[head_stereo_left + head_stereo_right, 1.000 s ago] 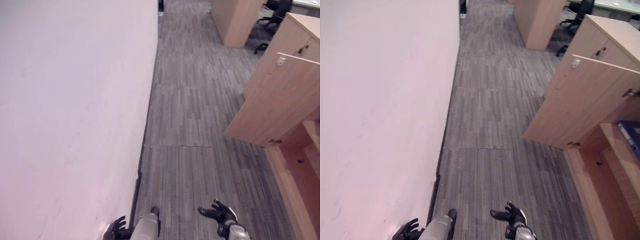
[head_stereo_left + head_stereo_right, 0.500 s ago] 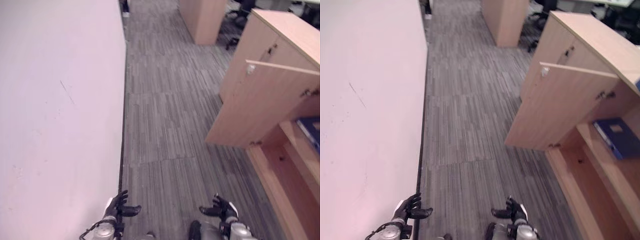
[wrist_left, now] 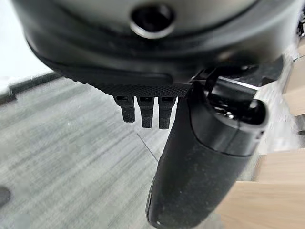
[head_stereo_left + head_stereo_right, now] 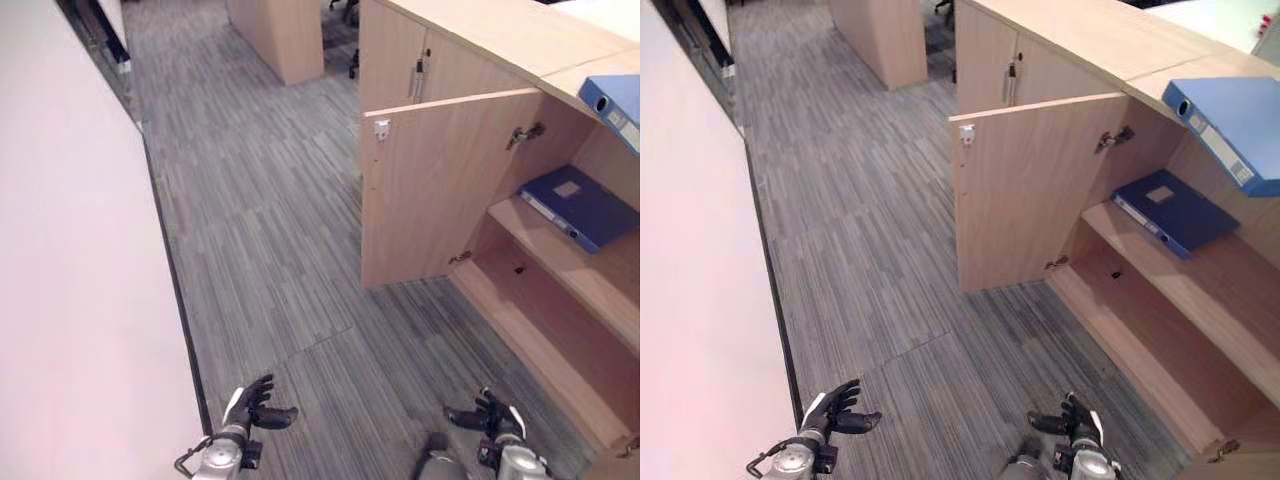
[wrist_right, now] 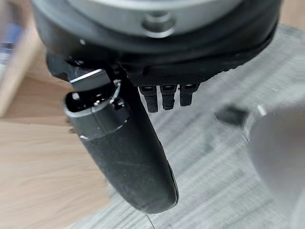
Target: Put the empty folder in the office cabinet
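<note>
Head stereo downward; wrist close-ups.

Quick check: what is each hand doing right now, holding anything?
Left hand: open, fingers relaxed, holding nothing.
Right hand: open, holding nothing.

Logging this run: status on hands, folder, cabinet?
Left hand open, right hand open, both empty. Dark blue folder flat on cabinet shelf. Cabinet door open.

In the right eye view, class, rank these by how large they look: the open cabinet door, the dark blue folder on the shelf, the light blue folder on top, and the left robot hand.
1. open cabinet door
2. light blue folder
3. dark blue folder; close to the light blue one, and camera distance makes the order unsure
4. left robot hand
</note>
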You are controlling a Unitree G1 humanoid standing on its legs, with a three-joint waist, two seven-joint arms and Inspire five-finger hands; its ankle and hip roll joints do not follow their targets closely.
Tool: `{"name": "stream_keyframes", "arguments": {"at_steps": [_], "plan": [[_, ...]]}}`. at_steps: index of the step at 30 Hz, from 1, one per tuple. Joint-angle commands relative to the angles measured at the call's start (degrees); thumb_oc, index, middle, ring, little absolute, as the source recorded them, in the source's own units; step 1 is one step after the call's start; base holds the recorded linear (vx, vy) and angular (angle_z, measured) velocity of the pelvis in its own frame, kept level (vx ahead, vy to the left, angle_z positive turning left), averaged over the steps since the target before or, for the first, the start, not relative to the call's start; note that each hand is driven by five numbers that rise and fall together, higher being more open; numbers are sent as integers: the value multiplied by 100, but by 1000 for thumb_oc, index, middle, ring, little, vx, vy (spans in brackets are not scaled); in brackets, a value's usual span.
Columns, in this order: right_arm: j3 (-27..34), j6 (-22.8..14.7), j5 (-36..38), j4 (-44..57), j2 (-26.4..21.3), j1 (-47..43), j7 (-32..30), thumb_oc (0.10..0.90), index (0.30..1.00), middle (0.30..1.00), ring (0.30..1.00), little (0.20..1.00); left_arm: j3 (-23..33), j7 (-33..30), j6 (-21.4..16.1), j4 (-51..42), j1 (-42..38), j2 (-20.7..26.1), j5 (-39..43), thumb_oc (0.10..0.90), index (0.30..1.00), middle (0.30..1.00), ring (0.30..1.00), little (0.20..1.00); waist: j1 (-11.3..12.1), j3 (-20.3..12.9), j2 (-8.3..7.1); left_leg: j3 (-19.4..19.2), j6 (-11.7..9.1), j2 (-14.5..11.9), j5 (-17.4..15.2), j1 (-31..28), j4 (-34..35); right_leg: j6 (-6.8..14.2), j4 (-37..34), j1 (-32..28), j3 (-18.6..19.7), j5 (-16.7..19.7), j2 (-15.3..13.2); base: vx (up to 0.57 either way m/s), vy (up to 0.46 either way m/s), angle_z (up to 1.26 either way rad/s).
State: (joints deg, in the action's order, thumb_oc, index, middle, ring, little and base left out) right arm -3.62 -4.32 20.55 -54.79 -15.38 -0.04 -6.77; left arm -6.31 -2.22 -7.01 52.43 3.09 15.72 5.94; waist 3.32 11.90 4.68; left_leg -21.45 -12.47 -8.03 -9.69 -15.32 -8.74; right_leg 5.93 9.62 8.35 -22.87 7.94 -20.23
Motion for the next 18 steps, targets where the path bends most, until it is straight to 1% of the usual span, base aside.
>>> {"name": "stream_keyframes", "arguments": {"at_steps": [1, 2, 3, 4, 5, 7, 8, 9, 10, 11, 12, 13, 14, 15, 16, 18], "plan": [[229, -353, 109, 216, -157, -45, -51, 800, 900, 900, 900, 900, -268, -51, -258, -367, 83, 112, 129, 800, 900, 900, 900, 900, -203, -126, -136, 253, 409, -280, 152, 176, 504, 766, -659, -286, 239, 49, -230, 128, -246, 3], [227, -358, 112, 225, -184, -19, -38, 800, 900, 900, 900, 900, -303, -46, -271, -371, 80, 97, 117, 800, 900, 900, 900, 900, -284, -131, -101, 228, 375, -367, 196, 139, 520, 735, -577, -248, 270, -24, -169, 152, -260, 17], [204, -367, 126, 212, -220, -3, -20, 800, 900, 900, 900, 900, -343, -43, -276, -343, 65, 78, 83, 800, 900, 900, 900, 900, -368, -158, -34, 168, 300, -490, 313, 85, 551, 671, -467, -183, 310, -155, -35, 135, -248, -34], [194, -370, 132, 197, -240, 20, -5, 800, 900, 900, 900, 900, -361, -43, -278, -324, 52, 65, 87, 800, 900, 900, 900, 900, -435, -163, 22, 157, 248, -593, 443, 93, 522, 612, -377, -136, 369, -255, 68, 124, -240, -75], [164, -375, 139, 150, -269, 15, 5, 800, 900, 900, 900, 900, -379, -54, -282, -302, 21, 51, 124, 800, 900, 900, 900, 900, -513, -170, 94, 162, 158, -744, 654, 106, 465, 526, -272, -57, 447, -377, 216, 128, -255, -68], [67, -383, 102, 121, -314, 10, 48, 800, 900, 900, 900, 900, -402, -45, -276, -250, -31, 20, 144, 800, 900, 900, 900, 900, -604, -197, 226, 177, 0, -1072, 1236, 159, 240, 336, -210, -21, 599, -646, 589, 172, -306, -29], [-22, -386, 64, 111, -332, -18, 72, 800, 900, 900, 900, 900, -394, -64, -254, -199, -71, 15, 160, 800, 900, 900, 900, 900, -636, -223, 264, 206, -67, -1242, 1608, 167, 38, 209, -220, -64, 673, -771, 810, 141, -225, -37], [-22, -386, 64, 111, -333, -18, 72, 800, 900, 900, 900, 900, -394, -64, -254, -199, -71, 15, 160, 800, 900, 900, 900, 900, -636, -223, 266, 206, -68, -1244, 1608, 167, 38, 209, -221, -65, 672, -771, 812, 366, -445, -70], [-196, -370, -54, 183, -369, -46, 100, 800, 900, 900, 900, 900, -449, -107, -226, -101, -169, 13, 160, 800, 900, 900, 900, 900, -646, -213, 154, 475, 94, -1490, 2258, 398, -886, -87, -299, -284, 859, -973, 1139, 273, -324, -80], [-197, -368, -55, 185, -367, -49, 99, 800, 900, 900, 900, 900, -446, -107, -226, -99, -173, 15, 160, 800, 900, 900, 900, 900, -648, -223, 148, 476, 98, -1484, 2276, 412, -873, -93, -315, -273, 857, -953, 1137, 385, -448, -102], [-272, -361, -108, 269, -400, -59, 107, 800, 900, 900, 900, 900, -463, -126, -217, -102, -179, -1, 163, 800, 900, 900, 900, 900, -630, -206, 79, 623, 160, -1445, 2366, 479, -1172, -178, -352, -358, 971, -998, 1222, 191, -229, -92], [-345, -350, -153, 290, -414, -77, 129, 800, 900, 900, 900, 900, -494, -156, -206, -67, -204, -16, 155, 800, 900, 900, 900, 900, -626, -204, 24, 703, 175, -1404, 2483, 522, -1393, -223, -385, -429, 1068, -1047, 1292, 279, -289, -96], [-382, -323, -187, 290, -434, -72, 146, 800, 900, 900, 900, 900, -509, -171, -204, -43, -222, -29, 153, 800, 900, 900, 900, 900, -606, -188, -32, 790, 252, -1341, 2377, 639, -1620, -250, -416, -512, 1175, -1101, 1322, 272, -217, -82], [-457, -302, -250, 304, -467, -112, 160, 800, 900, 900, 900, 900, -534, -176, -192, -39, -253, -44, 151, 800, 900, 900, 900, 900, -552, -192, -121, 947, 387, -1145, 2153, 852, -1672, -258, -454, -577, 1335, -1115, 1320, 310, -150, -81], [-500, -284, -300, 312, -493, -138, 168, 800, 900, 900, 900, 900, -562, -176, -182, -34, -264, -83, 142, 800, 900, 900, 900, 900, -490, -169, -147, 1159, 472, -937, 1915, 1029, -1657, -269, -472, -695, 1513, -1182, 1367, 344, -116, -103], [-555, -269, -359, 322, -501, -168, 181, 800, 900, 900, 900, 900, -627, -165, -184, 9, -285, -125, 133, 800, 900, 900, 900, 900, -402, -142, -186, 1365, 566, -678, 1714, 1304, -1417, -274, -495, -872, 1840, -1243, 1441, 332, -53, -104]]}}
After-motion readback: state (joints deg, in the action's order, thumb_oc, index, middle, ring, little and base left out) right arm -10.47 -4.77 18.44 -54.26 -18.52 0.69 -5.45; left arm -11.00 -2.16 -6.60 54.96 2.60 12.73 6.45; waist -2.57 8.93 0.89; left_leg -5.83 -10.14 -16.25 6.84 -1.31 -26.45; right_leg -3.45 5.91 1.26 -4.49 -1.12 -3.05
